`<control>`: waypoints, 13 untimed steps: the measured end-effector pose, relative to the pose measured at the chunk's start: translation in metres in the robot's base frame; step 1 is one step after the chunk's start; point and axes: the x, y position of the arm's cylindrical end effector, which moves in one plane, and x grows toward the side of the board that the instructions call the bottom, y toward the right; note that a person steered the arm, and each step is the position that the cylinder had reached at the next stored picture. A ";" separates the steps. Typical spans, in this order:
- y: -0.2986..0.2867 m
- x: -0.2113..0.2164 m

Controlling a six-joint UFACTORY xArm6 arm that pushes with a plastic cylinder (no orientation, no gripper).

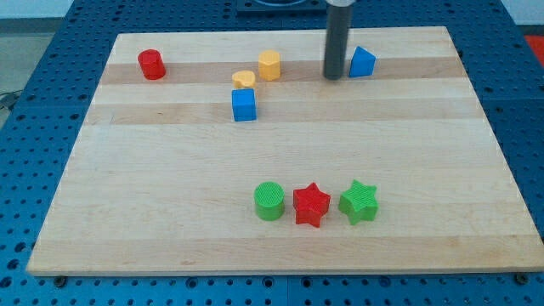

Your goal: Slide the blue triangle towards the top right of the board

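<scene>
We carry no pincer here, so there is nothing to open, close or grip with: our arm ends in a straight dark rod, and my tip (333,77) rests on the pale wooden board (170,238) in its far part, right of the middle. The small blue triangular plastic block (362,62) lies just to the right of my tip, very close to the rod; whether the two actually touch we cannot tell, since the gap is too fine to judge. That blue triangle sits in the far right region of the board, short of the right-hand corner. To the left of the rod stands a yellow-orange hexagonal plastic block (269,65), and just left and nearer of it lies a paler yellow block (244,80), perhaps heart-shaped, though its outline is hard to make out. Right in front of that pale one, apparently touching it, sits a blue cube (244,104). Far off at the left end of the same far band stands a red cylinder (152,65), well apart from the rest. Near us, a row of three sits close together: a green cylinder (269,201) on the left, a red star (311,204) in the middle and a green star (359,202) on the right.
</scene>
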 end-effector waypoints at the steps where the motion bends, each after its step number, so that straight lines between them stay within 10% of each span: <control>1: 0.020 0.000; 13: 0.029 -0.055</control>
